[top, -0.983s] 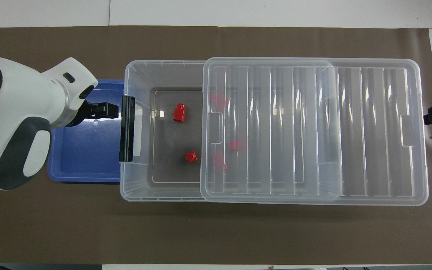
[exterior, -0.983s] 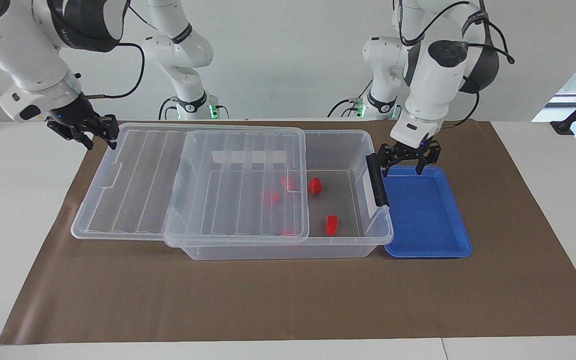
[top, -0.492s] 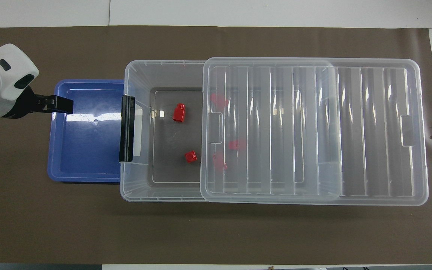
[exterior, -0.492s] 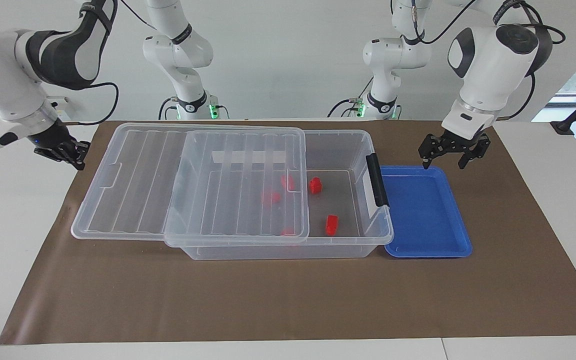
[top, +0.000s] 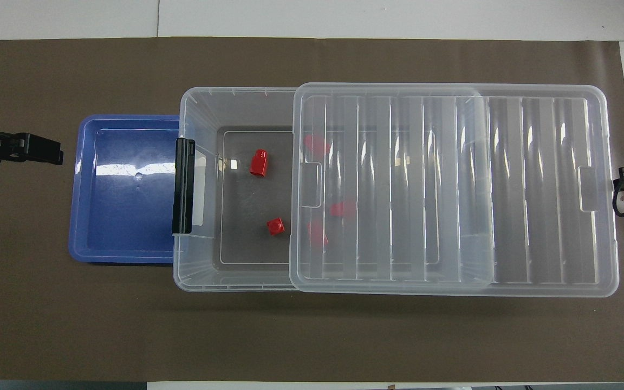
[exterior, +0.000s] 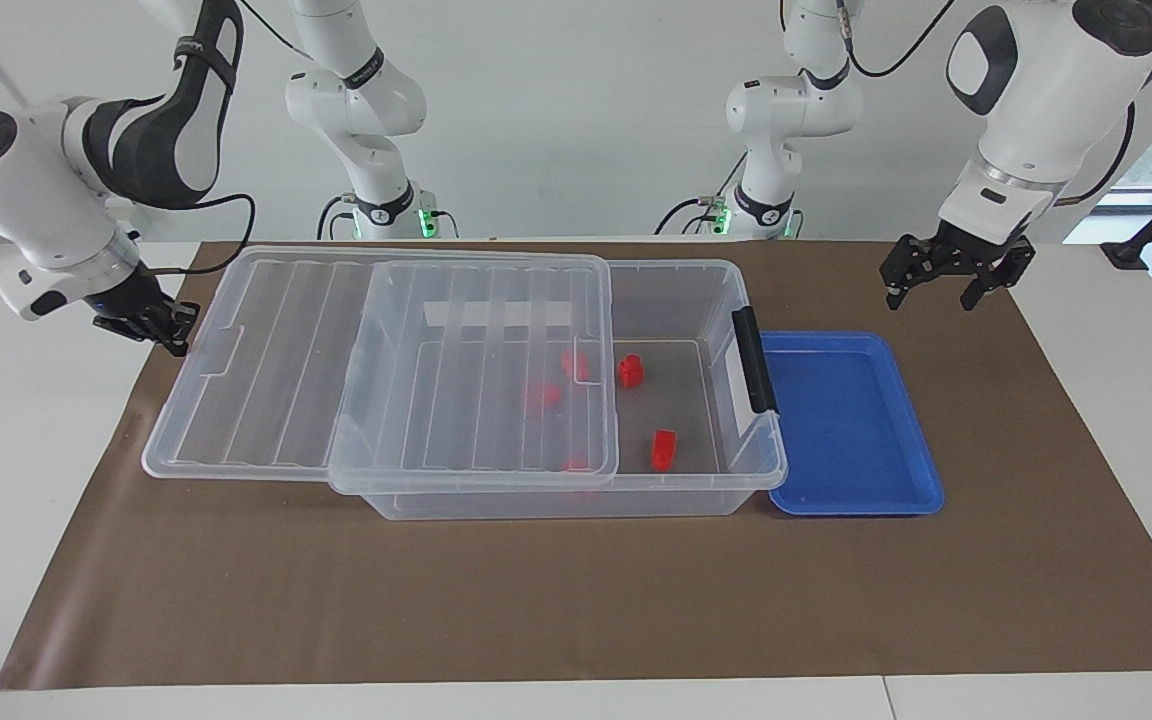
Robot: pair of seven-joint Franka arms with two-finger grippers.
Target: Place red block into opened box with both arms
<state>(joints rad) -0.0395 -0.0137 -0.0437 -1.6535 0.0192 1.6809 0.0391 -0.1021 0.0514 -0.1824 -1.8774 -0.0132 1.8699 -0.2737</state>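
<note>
Only the left arm is backing off: left gripper (exterior: 946,283), fingers spread, beside the tray (exterior: 851,425); right gripper (exterior: 151,322), fingers pressed together. Red block (exterior: 630,371) sitting in the box (exterior: 576,500).

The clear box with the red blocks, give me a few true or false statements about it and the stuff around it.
1. The lid fully covers the box. False: it is slid aside, leaving the end by the tray uncovered.
2. Red blocks lie inside the box. True.
3. The blue tray holds a red block. False: nothing lies in it.
4. The left pincer carries nothing. True.
</note>
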